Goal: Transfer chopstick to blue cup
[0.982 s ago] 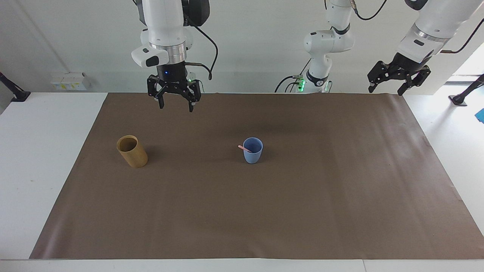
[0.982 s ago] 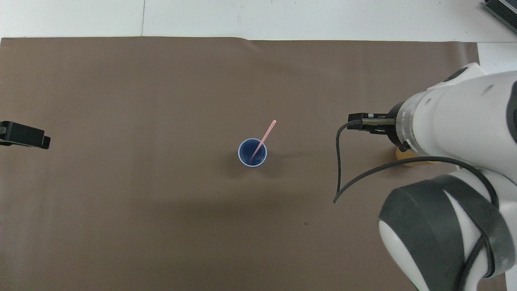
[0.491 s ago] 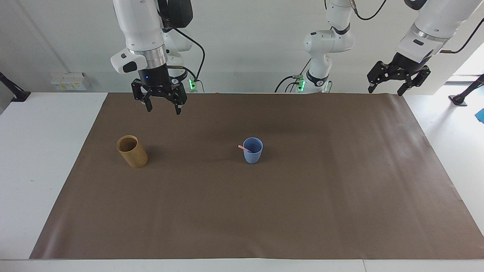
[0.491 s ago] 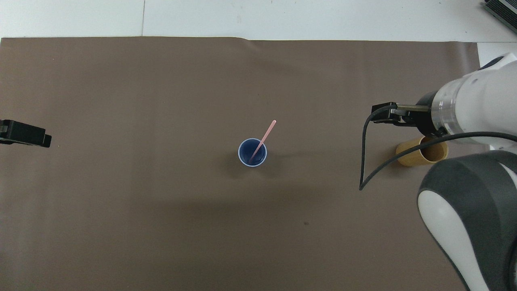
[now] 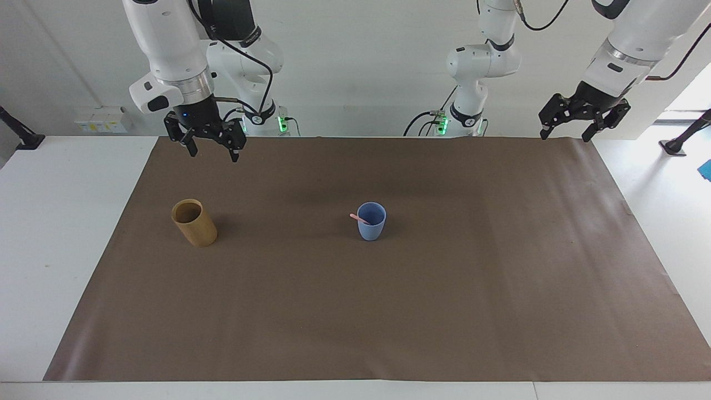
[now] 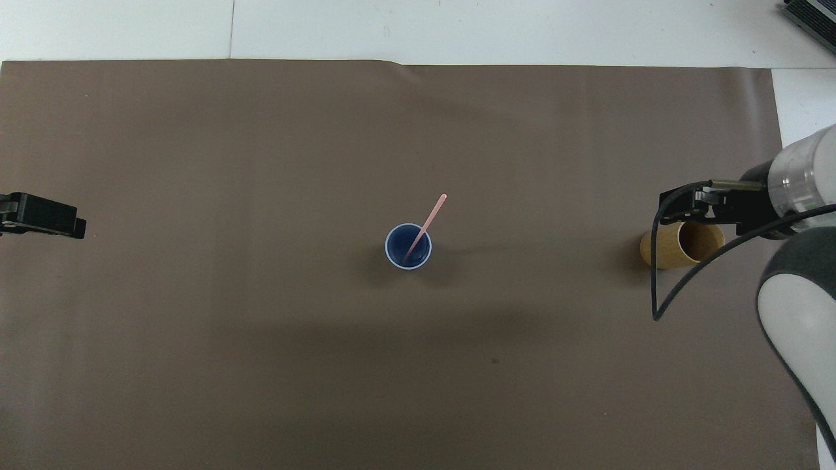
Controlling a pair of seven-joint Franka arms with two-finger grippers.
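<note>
At the desk's (image 5: 33, 233) right-arm end, the right gripper (image 5: 212, 151) has swung away from the middle: a second ago it hung nearer the centre, and now it is up over the mat's (image 5: 444, 311) right-arm end, at about 1 o'clock from the tan cup (image 5: 194, 223) in the facing view. Its jaws are spread wide and hold nothing. The left gripper (image 5: 567, 129) waits where it was, over the mat at the left-arm end, jaws also wide and empty. Neither cup has moved.

The blue cup (image 5: 371, 221) stands upright at the mat's middle, well apart from the tan cup. One pale pink chopstick (image 6: 425, 227) rests in it, leaning on the rim; in the overhead view its free end points to about 1 o'clock, away from the robots. The tan cup stands upright, and nothing shows sticking out of it.
</note>
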